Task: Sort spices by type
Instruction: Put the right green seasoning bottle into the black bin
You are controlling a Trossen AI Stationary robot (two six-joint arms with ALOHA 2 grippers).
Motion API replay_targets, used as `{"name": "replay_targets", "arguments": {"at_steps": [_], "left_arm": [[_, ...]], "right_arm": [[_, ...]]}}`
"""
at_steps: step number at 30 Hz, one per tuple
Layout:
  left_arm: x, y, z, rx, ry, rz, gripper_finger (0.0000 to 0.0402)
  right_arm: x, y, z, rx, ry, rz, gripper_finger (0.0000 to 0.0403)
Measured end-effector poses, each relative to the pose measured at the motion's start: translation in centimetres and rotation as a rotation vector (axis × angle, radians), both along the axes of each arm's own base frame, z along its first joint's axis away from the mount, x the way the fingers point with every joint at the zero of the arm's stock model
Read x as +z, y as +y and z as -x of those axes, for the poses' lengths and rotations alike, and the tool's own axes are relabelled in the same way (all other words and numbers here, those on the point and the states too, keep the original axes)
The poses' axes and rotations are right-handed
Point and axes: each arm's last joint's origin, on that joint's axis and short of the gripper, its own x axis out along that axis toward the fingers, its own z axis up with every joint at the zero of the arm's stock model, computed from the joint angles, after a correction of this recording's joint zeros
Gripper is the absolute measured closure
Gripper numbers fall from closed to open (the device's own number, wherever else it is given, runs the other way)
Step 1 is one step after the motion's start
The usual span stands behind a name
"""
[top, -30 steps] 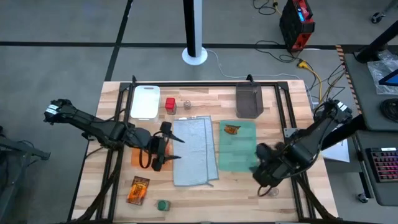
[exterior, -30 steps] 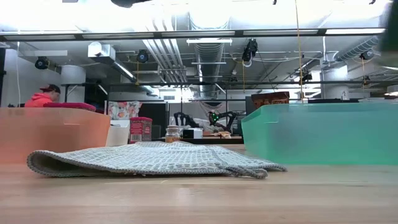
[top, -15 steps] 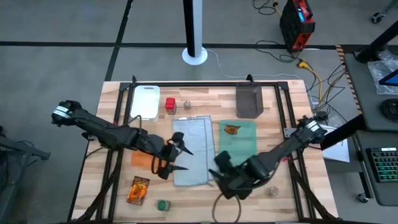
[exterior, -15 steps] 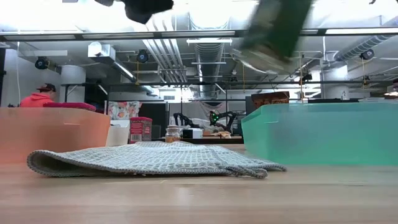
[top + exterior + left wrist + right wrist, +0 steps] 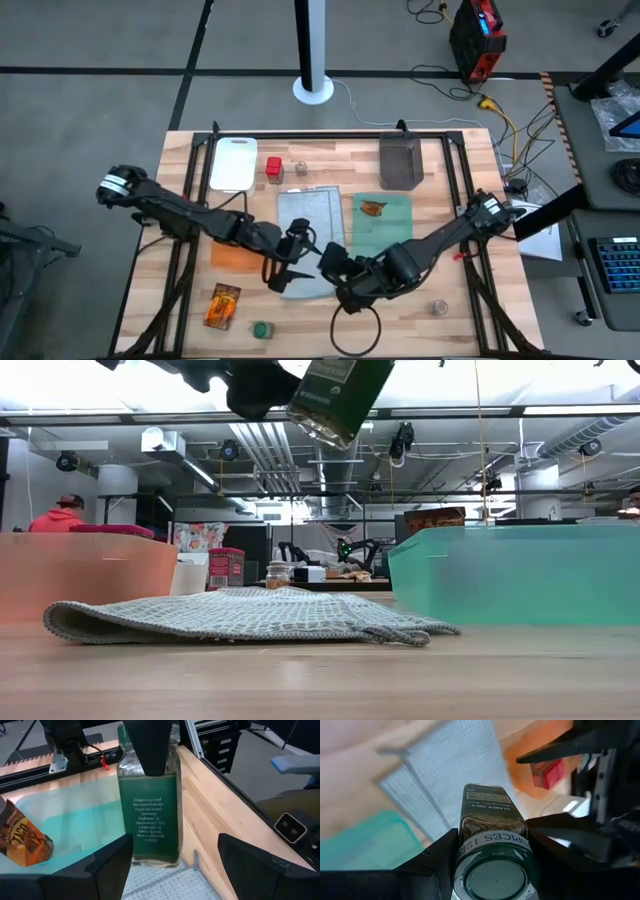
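My right gripper [image 5: 336, 272] is shut on a green-labelled spice jar [image 5: 150, 815], which it holds in the air over the near end of the grey cloth [image 5: 310, 235]. My left gripper [image 5: 291, 256] is open right beside it, and its fingers [image 5: 107, 865] stand on either side of the jar's base without touching. A second green-topped jar [image 5: 262, 329] and an orange packet [image 5: 222, 305] sit near the near edge. One red box [image 5: 274, 168] and a clear shaker [image 5: 300, 168] stand far. Another packet [image 5: 373, 208] lies in the green bin. Another shaker [image 5: 439, 308] stands near right. My right gripper pinches the jar at its lid end [image 5: 492, 847], one finger [image 5: 437, 857] on each side, coming from the table's right. The jar is lifted clear and tilted [image 5: 335, 395], and its base points away from the fingers toward my left gripper.
A white bin [image 5: 233, 163] and a dark grey bin [image 5: 400, 162] stand at the far edge. An orange bin [image 5: 232, 257] lies under my left arm. The green bin [image 5: 385, 240] lies right of the grey cloth.
My right gripper has swung from the table's near right toward the centre and carried the jar over the grey cloth. This uncovered the shaker near the right. My left gripper has moved right and a little nearer, up to the jar.
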Motion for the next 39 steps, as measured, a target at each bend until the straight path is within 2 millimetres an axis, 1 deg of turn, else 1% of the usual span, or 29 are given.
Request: {"name": "replay_targets", "arguments": {"at_steps": [5, 8, 15, 19, 22, 26, 33, 34, 35, 39], "left_arm": [[0.0, 0.7, -1.0, 0.025, -0.001, 0.003, 0.0127], [0.1, 1.1, -1.1, 0.03, -0.003, 0.01, 0.0127], [0.1, 1.1, -1.1, 0.0, -0.001, 0.018, 0.0127], [0.1, 1.2, -1.1, 0.002, -0.001, 0.022, 0.0129], [0.1, 1.2, -1.1, 0.006, -0.001, 0.02, 0.0153], [0.1, 1.2, -1.1, 0.007, 0.005, 0.017, 0.0226], [0.1, 1.2, -1.1, 0.016, 0.004, 0.009, 0.0225], [0.1, 1.2, -1.1, 0.02, 0.004, 0.007, 0.0225], [0.1, 1.3, -1.1, 0.026, 0.002, 0.001, 0.0225], [0.3, 1.5, -1.0, 0.077, -0.02, -0.046, 0.0225]], "right_arm": [[0.2, 0.1, -0.4, 0.104, -0.012, 0.045, 0.0211], [0.2, 0.2, -0.5, 0.153, -0.018, 0.075, 0.0211], [0.5, 0.0, -0.8, 0.184, -0.045, 0.169, 0.0211], [0.6, 0.0, -1.0, 0.22, -0.055, 0.189, 0.0211], [0.8, 0.0, -1.0, 0.22, -0.061, 0.188, 0.0211], [0.9, -0.1, -1.0, 0.192, -0.069, 0.169, 0.0211], [1.0, -0.3, -1.1, 0.13, -0.091, 0.142, 0.0211], [1.0, -0.3, -1.1, 0.11, -0.099, 0.141, 0.0209], [1.0, -0.3, -1.1, 0.081, -0.111, 0.134, 0.0197], [1.8, -0.7, -1.0, -0.062, -0.199, 0.127, 0.0118]]}}
